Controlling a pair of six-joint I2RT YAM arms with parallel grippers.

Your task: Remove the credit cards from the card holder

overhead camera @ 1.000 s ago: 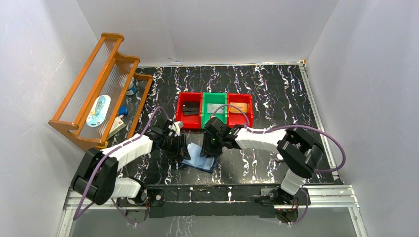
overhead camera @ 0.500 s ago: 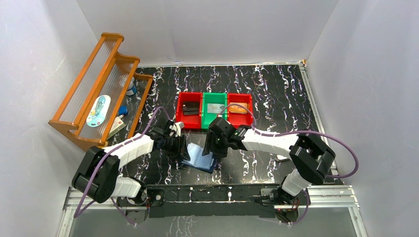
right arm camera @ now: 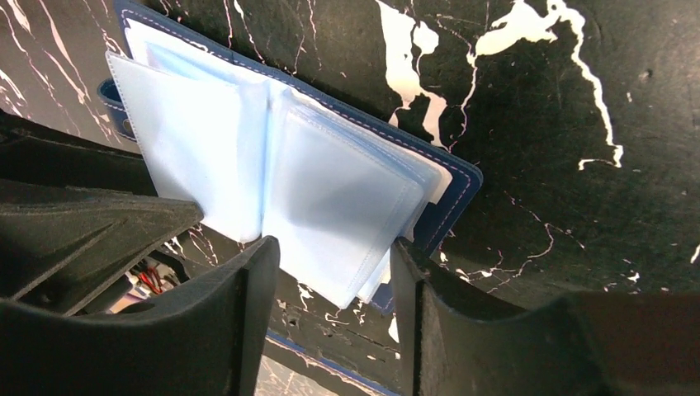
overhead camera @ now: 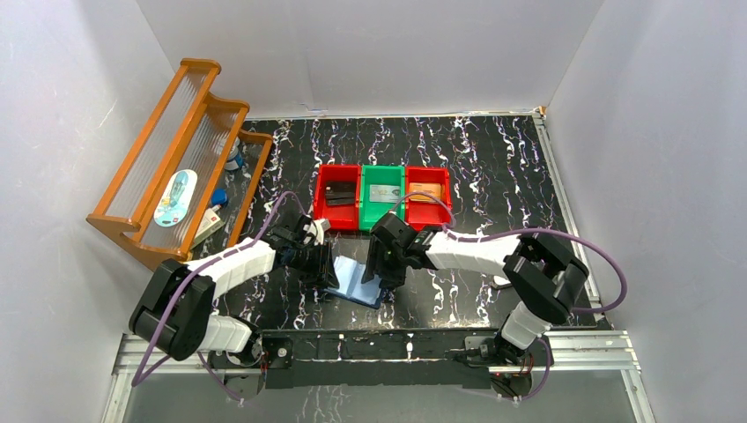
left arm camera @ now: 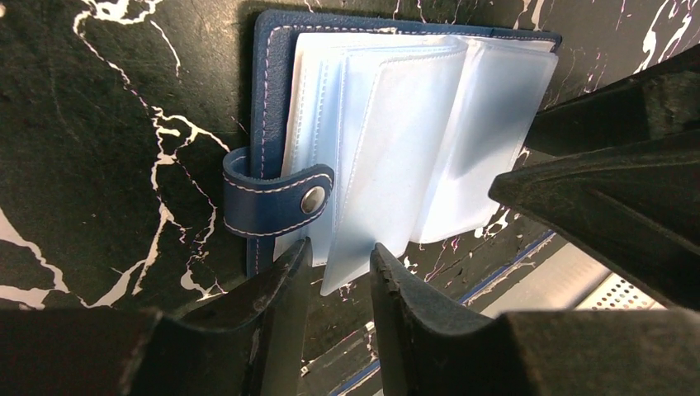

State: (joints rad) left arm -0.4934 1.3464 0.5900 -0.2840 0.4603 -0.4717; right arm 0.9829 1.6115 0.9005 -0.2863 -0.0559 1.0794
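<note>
Though open, card holder [overhead camera: 353, 282] askew, crosswise.

lab robot cell: white board walls [overhead camera: 370, 53], black marbled table [overhead camera: 493, 159], alu frame rail [overhead camera: 581, 352] at front.

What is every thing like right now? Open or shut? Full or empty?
card holder, open, lying flat.
sleeves, fanned out, no card seen inside.
left claw, open, a sleeve edge between its fingers.
right claw, open, sleeves between its fingers.
green bin, holds a grey card.
</note>
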